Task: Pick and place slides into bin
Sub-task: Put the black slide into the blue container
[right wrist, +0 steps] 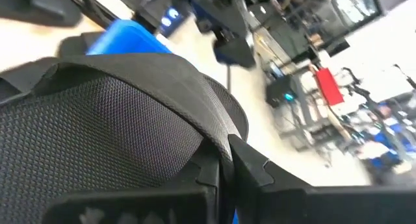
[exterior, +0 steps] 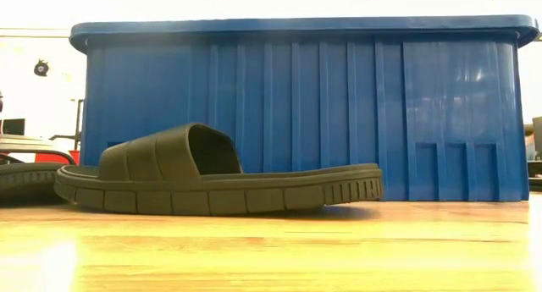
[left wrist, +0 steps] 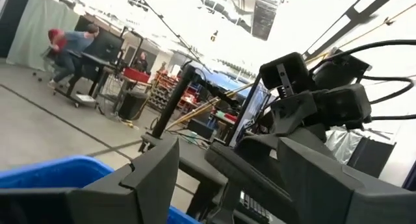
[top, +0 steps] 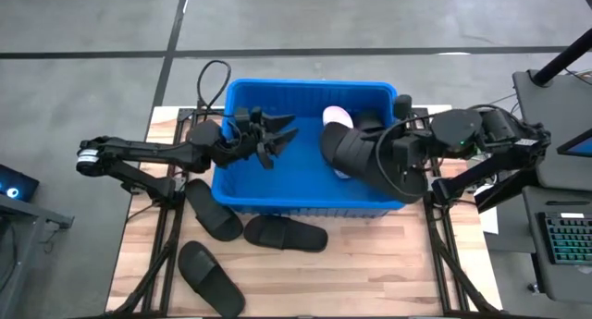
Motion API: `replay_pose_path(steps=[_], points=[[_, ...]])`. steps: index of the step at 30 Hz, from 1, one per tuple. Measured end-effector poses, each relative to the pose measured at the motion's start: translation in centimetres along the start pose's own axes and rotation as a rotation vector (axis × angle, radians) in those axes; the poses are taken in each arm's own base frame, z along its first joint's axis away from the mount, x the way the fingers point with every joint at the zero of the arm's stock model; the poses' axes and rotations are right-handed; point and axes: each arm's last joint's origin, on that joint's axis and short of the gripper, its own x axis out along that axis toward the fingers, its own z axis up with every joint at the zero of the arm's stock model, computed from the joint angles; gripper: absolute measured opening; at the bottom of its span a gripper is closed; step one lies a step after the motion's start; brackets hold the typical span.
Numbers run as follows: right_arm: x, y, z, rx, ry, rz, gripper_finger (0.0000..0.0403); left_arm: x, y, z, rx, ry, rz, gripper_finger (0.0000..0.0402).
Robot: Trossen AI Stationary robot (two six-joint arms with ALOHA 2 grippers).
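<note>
Right gripper (top: pixel 375 157) is clamping a black slide (top: pixel 351 153) by its strap and hanging it over the bin's (top: pixel 305 206) right half, probably for release inside. A pale pink slide (top: pixel 335 117) is lying in the bin behind it. Left gripper (top: pixel 277 134) is hovering over the bin's left half, fingers spread, holding nothing. Three black slides are lying on the table (top: pixel 370 263) outside the front wall: one (top: pixel 214 210) at the corner, one (top: pixel 286 234) alongside, one (top: pixel 211 277) nearer the edge
</note>
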Motion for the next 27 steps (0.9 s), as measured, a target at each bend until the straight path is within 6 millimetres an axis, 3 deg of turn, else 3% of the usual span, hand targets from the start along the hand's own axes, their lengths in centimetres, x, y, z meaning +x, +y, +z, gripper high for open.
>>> replay_pose_path(steps=[11,17,27], points=[[-1.2,-1.0,-1.0,0.104,0.122,-0.192,0.0009,-0.7,-0.5,1.7,-0.017,-0.060,-0.022,0.0244],[-1.8,-1.6,-1.6,0.255,0.148,-0.287,0.0009,-1.3,-0.7,2.8,-0.023,-0.094,-0.019,0.0244],[0.3,-3.1,-3.4,0.440,0.252,-0.385,0.0009,-3.0,-1.1,5.2,0.199,-0.160,-0.009,0.0244]])
